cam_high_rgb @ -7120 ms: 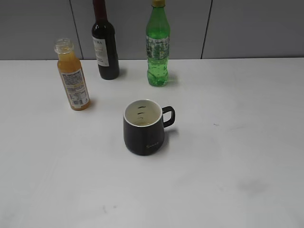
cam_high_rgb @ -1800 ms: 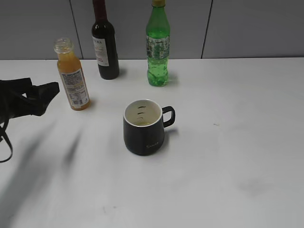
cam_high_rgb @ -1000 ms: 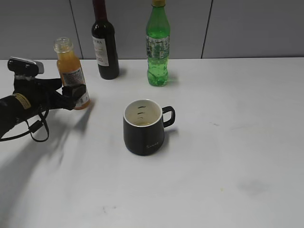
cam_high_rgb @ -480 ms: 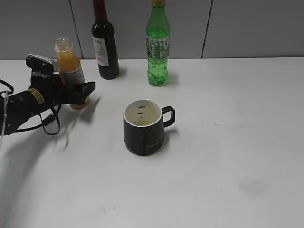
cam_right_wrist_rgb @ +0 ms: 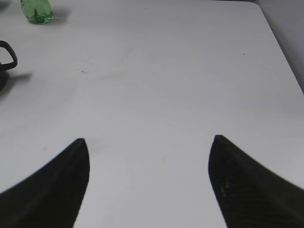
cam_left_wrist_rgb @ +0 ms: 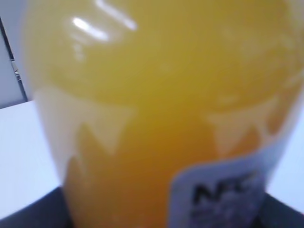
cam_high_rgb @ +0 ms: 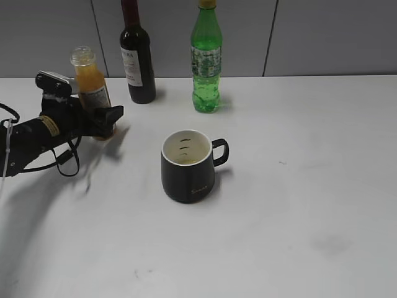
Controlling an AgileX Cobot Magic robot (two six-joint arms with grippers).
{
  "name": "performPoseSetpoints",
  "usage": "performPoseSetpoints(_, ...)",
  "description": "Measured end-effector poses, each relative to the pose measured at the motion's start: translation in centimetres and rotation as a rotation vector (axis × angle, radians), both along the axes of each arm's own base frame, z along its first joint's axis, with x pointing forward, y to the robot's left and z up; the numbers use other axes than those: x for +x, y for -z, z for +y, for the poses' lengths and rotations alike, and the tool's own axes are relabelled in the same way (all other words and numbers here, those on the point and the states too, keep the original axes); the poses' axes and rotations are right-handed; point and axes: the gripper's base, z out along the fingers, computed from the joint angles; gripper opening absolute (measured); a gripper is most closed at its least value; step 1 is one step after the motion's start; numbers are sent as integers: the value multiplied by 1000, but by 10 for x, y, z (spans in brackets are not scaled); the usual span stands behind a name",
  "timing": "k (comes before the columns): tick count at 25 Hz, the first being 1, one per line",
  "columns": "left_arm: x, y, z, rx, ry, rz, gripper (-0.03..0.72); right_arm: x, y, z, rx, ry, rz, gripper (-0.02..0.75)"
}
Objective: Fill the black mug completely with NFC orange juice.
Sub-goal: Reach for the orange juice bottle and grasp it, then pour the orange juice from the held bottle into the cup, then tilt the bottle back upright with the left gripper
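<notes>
The black mug [cam_high_rgb: 188, 174] stands mid-table with its handle to the right and its white inside nearly empty. Its handle also shows at the left edge of the right wrist view [cam_right_wrist_rgb: 7, 52]. The NFC orange juice bottle [cam_high_rgb: 90, 81], uncapped, stands at the back left. My left gripper [cam_high_rgb: 102, 121] has its jaws around the bottle's lower body and looks closed on it. In the left wrist view the bottle [cam_left_wrist_rgb: 161, 118] fills the frame, with dark jaw edges at the bottom corners. My right gripper [cam_right_wrist_rgb: 149, 142] is open and empty over bare table, right of the mug.
A dark wine bottle [cam_high_rgb: 138, 62] and a green soda bottle [cam_high_rgb: 206, 62] stand at the back by the grey wall, right of the juice bottle. The soda bottle's base shows in the right wrist view [cam_right_wrist_rgb: 35, 12]. The table's right edge runs nearby [cam_right_wrist_rgb: 285, 52].
My left arm came in from the left and reached the juice bottle. Over the last half second it stayed nearly still, with the jaws set around the bottle.
</notes>
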Motion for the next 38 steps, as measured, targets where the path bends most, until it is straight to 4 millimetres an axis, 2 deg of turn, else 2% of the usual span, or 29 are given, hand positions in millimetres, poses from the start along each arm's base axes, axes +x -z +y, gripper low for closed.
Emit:
performPoseSetpoints(4, -1, 0, -1, 3, 17, -5, 471, 0, 0, 0, 0, 0, 0, 592)
performPoseSetpoints(9, -10, -15, -8, 40, 77, -9, 471, 0, 0, 0, 0, 0, 0, 592)
performPoseSetpoints(12, -17, -33, -19, 51, 108, -32, 471, 0, 0, 0, 0, 0, 0, 592)
performPoseSetpoints(16, -25, -43, -40, 51, 166, -53, 471, 0, 0, 0, 0, 0, 0, 592)
performPoseSetpoints(21, -36, -39, -67, 83, 240, -24, 471, 0, 0, 0, 0, 0, 0, 592)
performPoseSetpoints(26, -43, -38, -83, 130, 292, -34, 471, 0, 0, 0, 0, 0, 0, 592)
performPoseSetpoints(30, -44, -37, -85, 179, 307, -56, 471, 0, 0, 0, 0, 0, 0, 592)
performPoseSetpoints(38, -43, -34, -83, 398, 359, -177, 471, 0, 0, 0, 0, 0, 0, 592)
